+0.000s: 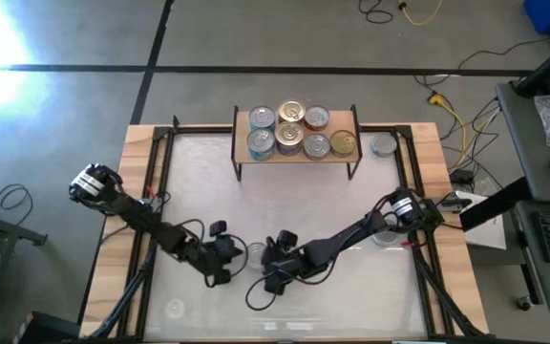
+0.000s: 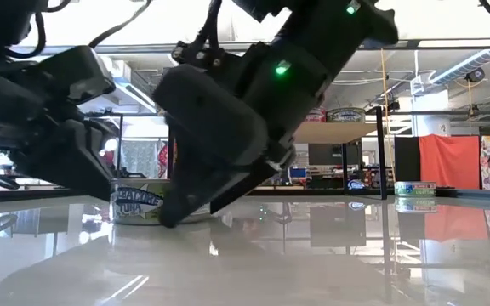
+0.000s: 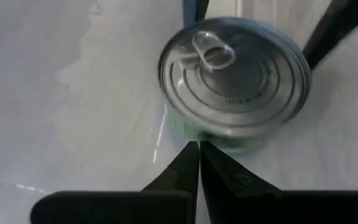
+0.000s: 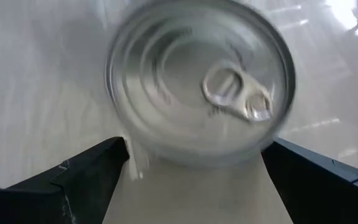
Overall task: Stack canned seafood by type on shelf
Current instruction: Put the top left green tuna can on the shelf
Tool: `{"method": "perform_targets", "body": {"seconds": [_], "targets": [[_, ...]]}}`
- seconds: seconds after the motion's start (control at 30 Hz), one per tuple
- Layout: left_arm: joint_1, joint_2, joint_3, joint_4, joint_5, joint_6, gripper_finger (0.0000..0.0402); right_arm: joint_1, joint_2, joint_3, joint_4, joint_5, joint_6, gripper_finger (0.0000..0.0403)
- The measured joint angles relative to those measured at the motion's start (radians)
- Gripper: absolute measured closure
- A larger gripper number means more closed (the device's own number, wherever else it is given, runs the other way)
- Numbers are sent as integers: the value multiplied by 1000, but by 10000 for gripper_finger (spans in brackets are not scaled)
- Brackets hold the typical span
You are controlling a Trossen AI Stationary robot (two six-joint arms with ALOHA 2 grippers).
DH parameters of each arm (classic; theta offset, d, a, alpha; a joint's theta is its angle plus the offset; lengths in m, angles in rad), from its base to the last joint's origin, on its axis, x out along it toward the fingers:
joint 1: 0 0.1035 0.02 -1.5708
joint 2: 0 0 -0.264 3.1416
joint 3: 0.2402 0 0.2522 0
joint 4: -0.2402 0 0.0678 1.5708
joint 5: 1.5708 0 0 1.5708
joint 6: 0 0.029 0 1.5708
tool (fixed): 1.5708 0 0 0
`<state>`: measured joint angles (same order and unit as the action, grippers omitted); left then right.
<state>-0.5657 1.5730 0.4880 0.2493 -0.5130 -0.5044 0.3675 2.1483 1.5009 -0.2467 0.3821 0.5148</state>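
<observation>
On the bench [image 1: 285, 191], the shelf [image 1: 296, 153] at the far edge carries seven tins. Near the front, a tuna tin [image 1: 255, 253] stands between both arms. The right end effector [image 1: 273, 260] is spread wide around it, not gripping; the left end effector [image 1: 229, 251], fingers together, sits just beside it.

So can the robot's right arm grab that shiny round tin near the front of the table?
Probably yes. The right tool is open, one finger on each side of the silver-topped round metal tin. The shut left tool sits just beside it, not between.
</observation>
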Motion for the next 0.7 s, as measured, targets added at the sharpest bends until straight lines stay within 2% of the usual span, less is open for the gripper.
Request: {"method": "perform_targets", "body": {"seconds": [0.13, 0.33, 0.7], "targets": [[10, 59, 21, 61, 1, 37, 401, -14, 2, -2, 28, 0, -1, 32], [9, 139, 74, 48, -23, 51, 401, -41, 1, -6, 46, -1, -12, 31], [9, 146, 101, 23, -33, 49, 401, -51, 0, -6, 43, -27, -83, 31]]}}
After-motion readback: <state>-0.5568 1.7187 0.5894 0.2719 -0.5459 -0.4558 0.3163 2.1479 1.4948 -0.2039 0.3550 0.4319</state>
